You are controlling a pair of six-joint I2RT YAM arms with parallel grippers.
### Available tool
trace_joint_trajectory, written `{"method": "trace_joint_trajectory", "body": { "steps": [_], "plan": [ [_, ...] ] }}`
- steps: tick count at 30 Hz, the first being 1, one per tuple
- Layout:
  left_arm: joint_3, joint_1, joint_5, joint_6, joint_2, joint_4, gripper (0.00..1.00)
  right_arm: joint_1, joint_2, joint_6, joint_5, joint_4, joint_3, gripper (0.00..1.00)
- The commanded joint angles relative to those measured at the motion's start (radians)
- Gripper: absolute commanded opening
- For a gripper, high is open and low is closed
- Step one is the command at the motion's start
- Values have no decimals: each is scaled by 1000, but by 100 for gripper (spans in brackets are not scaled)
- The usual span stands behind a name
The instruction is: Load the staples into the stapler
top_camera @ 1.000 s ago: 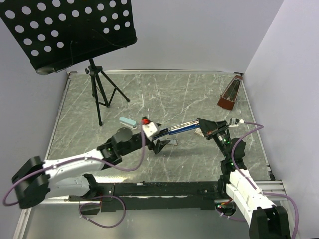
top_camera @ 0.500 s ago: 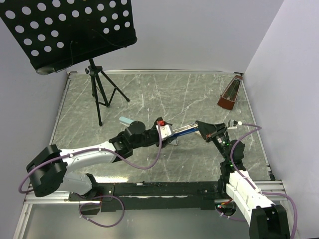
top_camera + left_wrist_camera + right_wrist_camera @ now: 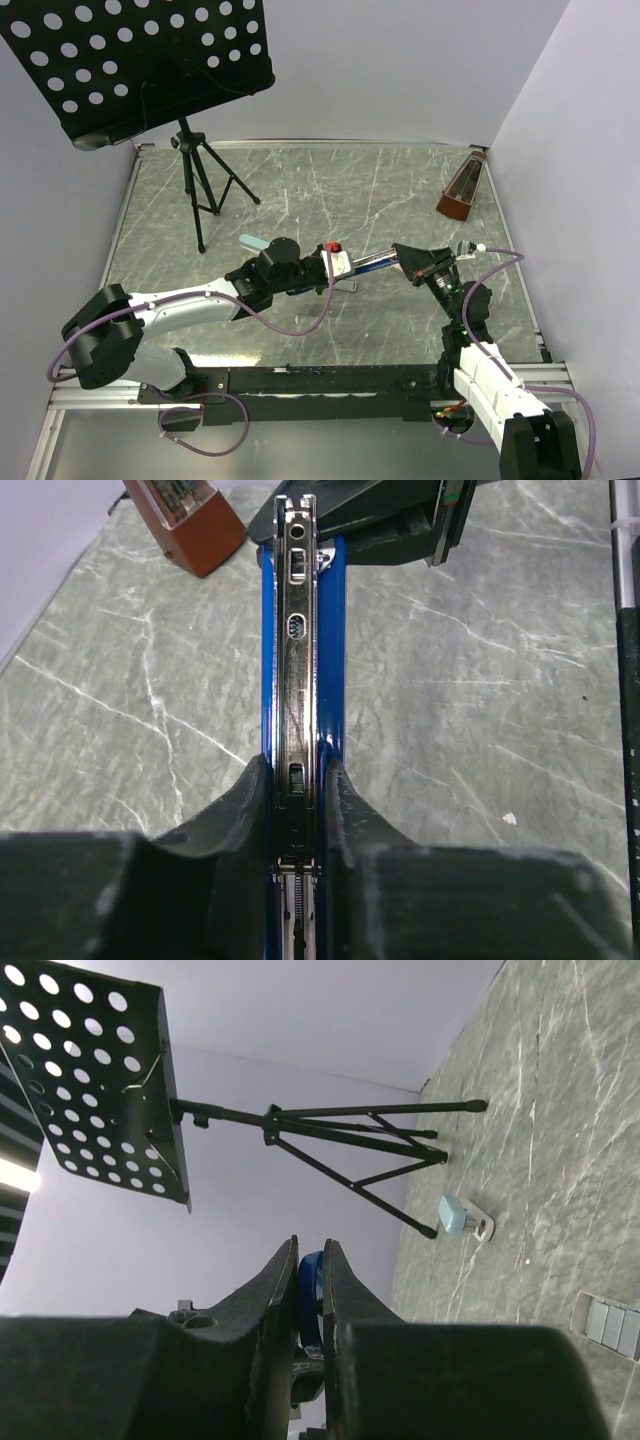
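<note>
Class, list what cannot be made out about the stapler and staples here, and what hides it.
- Left wrist: the near end of the stapler, covered by the left gripper and cut by the bottom edge.
- Right wrist: most of the stapler, hidden between the fingers of the right gripper.
- Top view: whether staples are loaded, too small.
- Right wrist: a grey segmented piece, cut by the right edge.

The grey, white-veined bench carries a black tripod stand at its far left and a reddish-brown metronome in the far right corner. A small pale-blue object lies near the tripod's feet.
</note>
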Motion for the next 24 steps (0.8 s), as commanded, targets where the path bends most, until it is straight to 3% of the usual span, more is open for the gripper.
{"method": "trace_joint_trajectory", "body": {
  "steps": [1,3,6,7,8,11,15,18,24],
  "plan": [
    [32,4,52,39,3,-40,8,3,2,44,-31,96,10,0],
    [27,13,57,47,-4,-56,2,2,-1,27,-46,76,13,0],
    [18,35,75,54,-18,-105,1,2,-10,-37,-87,9,33,1],
    [17,41,78,56,-21,-134,1,2,-14,-58,-103,-11,49,7],
    [15,53,83,62,-29,-158,1,2,-18,-76,-110,-55,53,23],
    [16,75,88,88,-43,-256,1,3,-49,-162,-135,-193,82,47],
    [10,79,86,184,-41,-378,1,3,-104,-384,-95,-478,157,67],
    [18,79,112,254,-15,-473,1,2,-132,-528,-29,-653,229,77],
    [88,75,143,292,101,-625,3,2,-159,-696,48,-781,293,85]
  ]
}}
